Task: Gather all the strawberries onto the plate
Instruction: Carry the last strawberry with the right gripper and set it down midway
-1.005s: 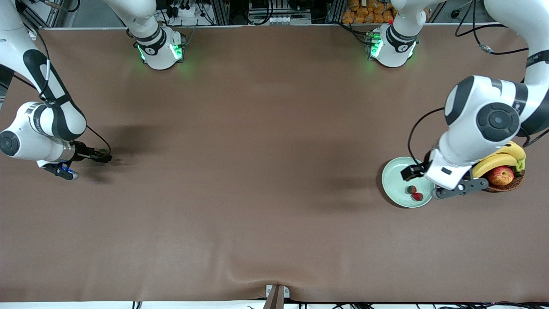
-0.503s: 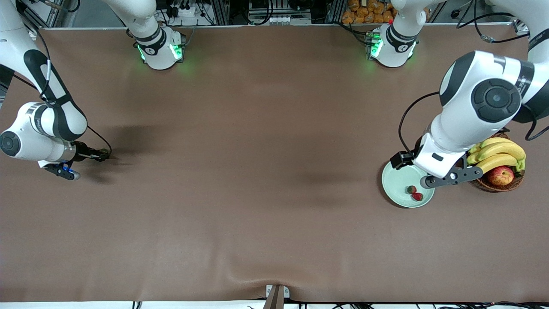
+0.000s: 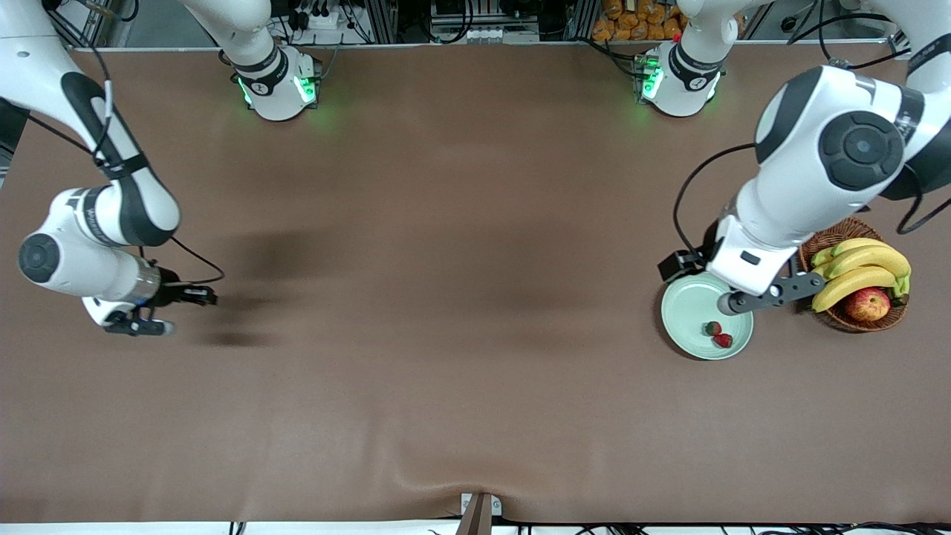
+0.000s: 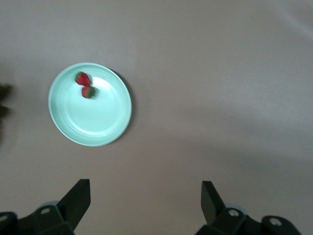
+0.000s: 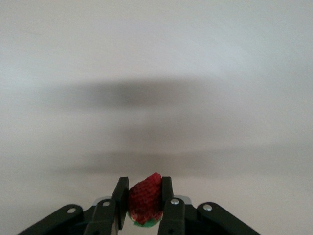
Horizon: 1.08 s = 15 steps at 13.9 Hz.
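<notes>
Two strawberries (image 3: 718, 334) lay in the plate (image 3: 687, 308) near the table's left-arm edge under the spread-fingered left gripper (image 4: 145, 200), while the right gripper (image 5: 145, 198), at the table's other edge, clamped the third strawberry (image 5: 145, 198), undelivered.

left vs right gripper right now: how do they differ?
The left gripper is open and holds nothing; the right gripper is shut on a strawberry. The left gripper is up over the plate, where two strawberries lie; the right gripper is over bare table at the right arm's end. Both are black and two-fingered.

Even overhead light, soft shadows, blurry wrist views.
</notes>
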Motion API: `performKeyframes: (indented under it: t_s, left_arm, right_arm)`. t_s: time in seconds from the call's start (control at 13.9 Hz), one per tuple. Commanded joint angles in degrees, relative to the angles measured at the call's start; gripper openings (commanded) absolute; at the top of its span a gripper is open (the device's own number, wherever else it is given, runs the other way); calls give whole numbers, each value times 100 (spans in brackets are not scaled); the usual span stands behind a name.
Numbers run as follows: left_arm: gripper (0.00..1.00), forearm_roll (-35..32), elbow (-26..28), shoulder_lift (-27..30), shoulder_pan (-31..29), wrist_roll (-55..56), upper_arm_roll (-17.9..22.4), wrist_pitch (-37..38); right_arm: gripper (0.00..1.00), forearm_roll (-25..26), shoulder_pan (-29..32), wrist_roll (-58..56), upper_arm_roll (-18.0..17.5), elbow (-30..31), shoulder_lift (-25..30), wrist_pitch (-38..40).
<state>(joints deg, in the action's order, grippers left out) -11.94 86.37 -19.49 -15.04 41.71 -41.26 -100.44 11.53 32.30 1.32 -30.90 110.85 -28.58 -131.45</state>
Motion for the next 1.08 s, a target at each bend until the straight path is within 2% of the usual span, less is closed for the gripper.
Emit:
performKeyframes:
  t_s: [0.0,0.14,0.29,0.43,0.65,0.79,1.01]
  left_arm:
    - [100,60,-85,-169,360,486,-58,16]
    - [100,60,-77,-318,580,845,-58,-299]
    - [100,25,-77,-529,756,1206,-58,-546]
    - [100,-45,-51,-696,1010,1374,-40,-870]
    - [100,-299,-15,-1021,1152,1488,-23,-986]
    - [100,-527,2,-1188,1266,1629,-23,-995]
    - [100,-722,151,-1312,1302,1770,-23,-1144]
  right_arm:
    - [0,68,-1037,-386,-3,-886,-427,58]
    - [0,103,-1802,-649,5,-1668,-892,75]
    - [0,130,-2593,-659,84,-2162,-1227,41]
    - [0,112,-3367,-659,399,-2593,-1474,-91]
    - [0,77,-4413,-519,847,-2971,-1930,-1028]
    - [0,68,-4767,-483,937,-3008,-2098,-1496]
    - [0,51,-5276,-248,955,-3454,-2440,-1638]
